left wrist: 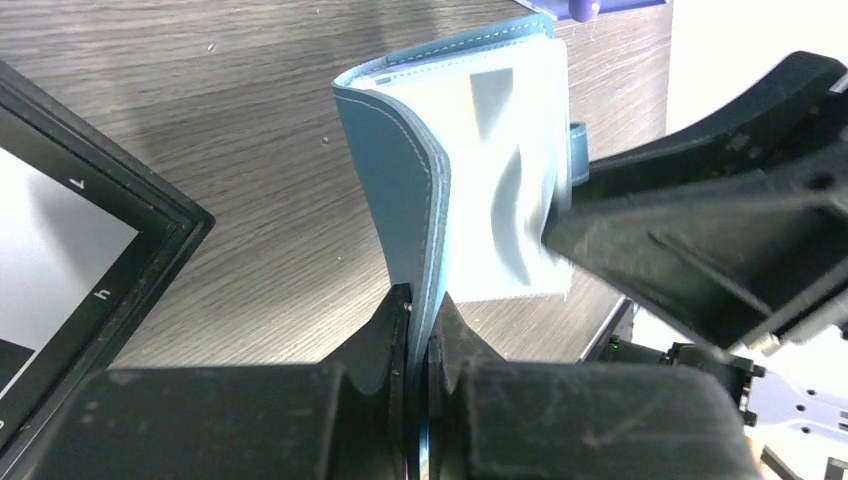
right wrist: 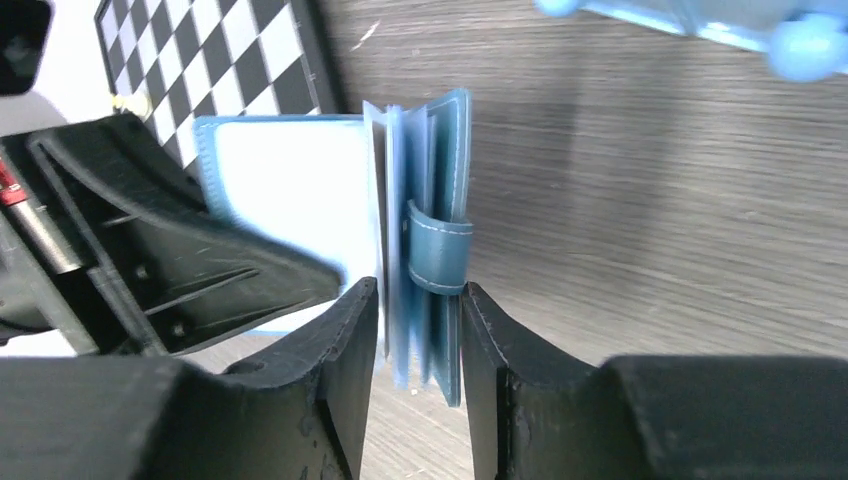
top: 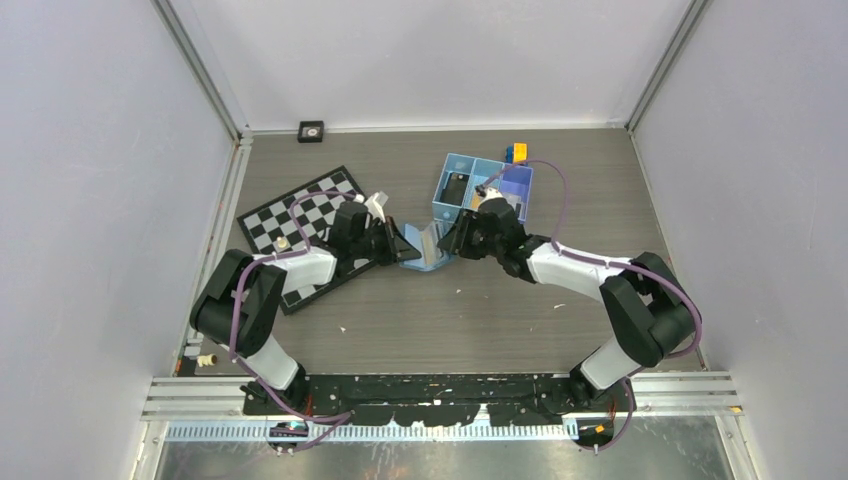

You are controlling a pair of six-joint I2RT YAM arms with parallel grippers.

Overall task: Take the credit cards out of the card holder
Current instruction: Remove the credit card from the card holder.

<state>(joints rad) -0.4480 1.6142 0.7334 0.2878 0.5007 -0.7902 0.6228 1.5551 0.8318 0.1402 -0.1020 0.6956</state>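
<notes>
Left gripper (left wrist: pixel 420 325) pinches the cover of the light-blue card holder (left wrist: pixel 400 180); right gripper (right wrist: pixel 420 320) is closing on its strapped leaves; the chessboard (left wrist: pixel 95 265) border reads "h".

— What's sitting on your table?
— My table (top: pixel 440 325) is dark wood grain. A chessboard (top: pixel 300 235) lies flat on my left. A blue tray (top: pixel 482 188) sits at the far middle, with a yellow block (top: pixel 519 151) just behind it. A small black square (top: pixel 311 131) is by the far wall.
</notes>
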